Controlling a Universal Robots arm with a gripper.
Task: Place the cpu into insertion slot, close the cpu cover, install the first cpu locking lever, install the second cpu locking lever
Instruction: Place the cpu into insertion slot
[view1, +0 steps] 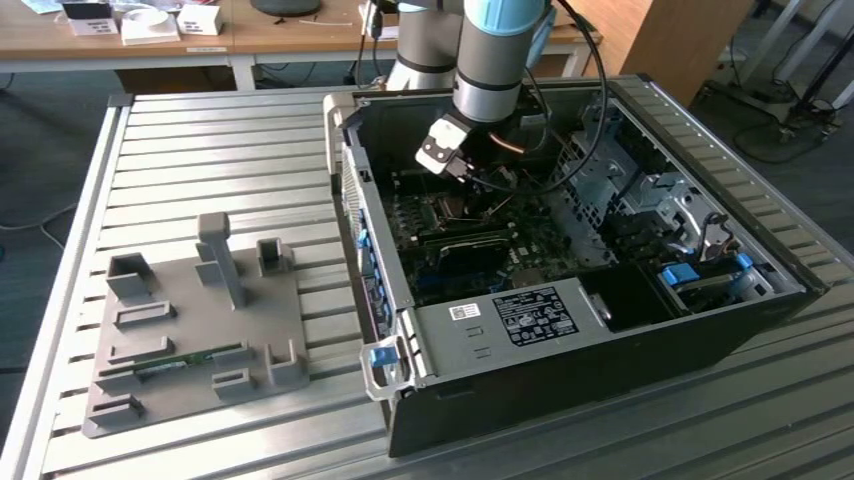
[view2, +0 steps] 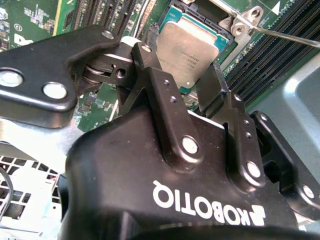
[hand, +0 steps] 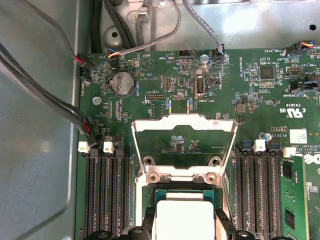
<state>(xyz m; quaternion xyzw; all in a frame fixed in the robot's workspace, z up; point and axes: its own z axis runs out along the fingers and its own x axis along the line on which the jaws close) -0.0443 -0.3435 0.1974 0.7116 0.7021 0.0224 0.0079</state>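
The exterior view looks down steeply from well back at the open black computer case (view1: 574, 375) on the ribbed grey metal desk (view1: 200, 150). The first wrist view faces straight down, near the dark green motherboard (hand: 165, 75). The second wrist view sits just behind the black end effector (view2: 180, 62), nearer still. Both wrist views share the flat square silvery cpu (view2: 187, 45) (hand: 182, 220).

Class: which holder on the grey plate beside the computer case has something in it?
The long low grey holder by the flat grey plate's camera-side edge: a thin green circuit strip lies in it; the other holders look empty.
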